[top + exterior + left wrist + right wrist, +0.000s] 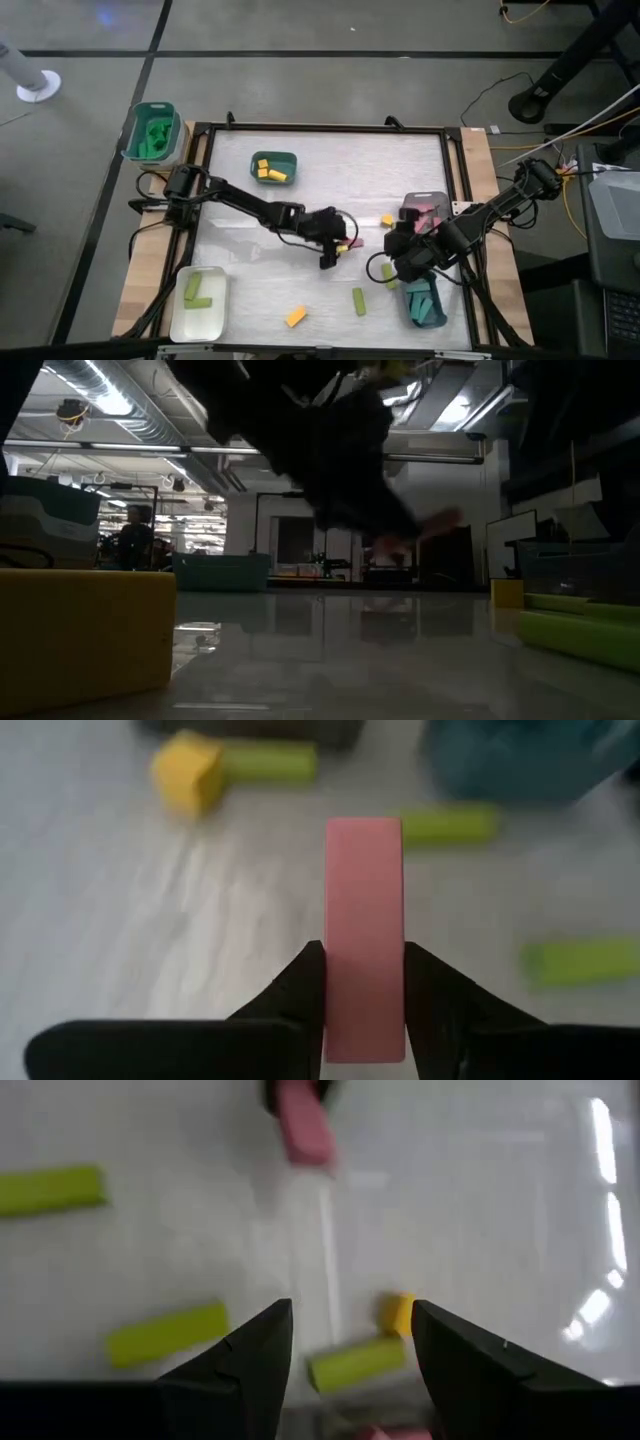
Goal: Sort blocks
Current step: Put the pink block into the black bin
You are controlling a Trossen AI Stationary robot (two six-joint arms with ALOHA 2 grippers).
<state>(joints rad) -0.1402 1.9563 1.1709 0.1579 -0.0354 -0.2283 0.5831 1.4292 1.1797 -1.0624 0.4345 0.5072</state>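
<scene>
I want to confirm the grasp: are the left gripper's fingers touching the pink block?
Touching. The left wrist view shows both dark fingers of the left gripper pressed flush against the pink block's two long sides, no gap between.

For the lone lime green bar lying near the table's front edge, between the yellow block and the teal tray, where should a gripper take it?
Grip the lime green bar at its middle, across the narrow width, coming straight down. It lies flat with bare table along both long sides, so the fingers should fit there.
</scene>
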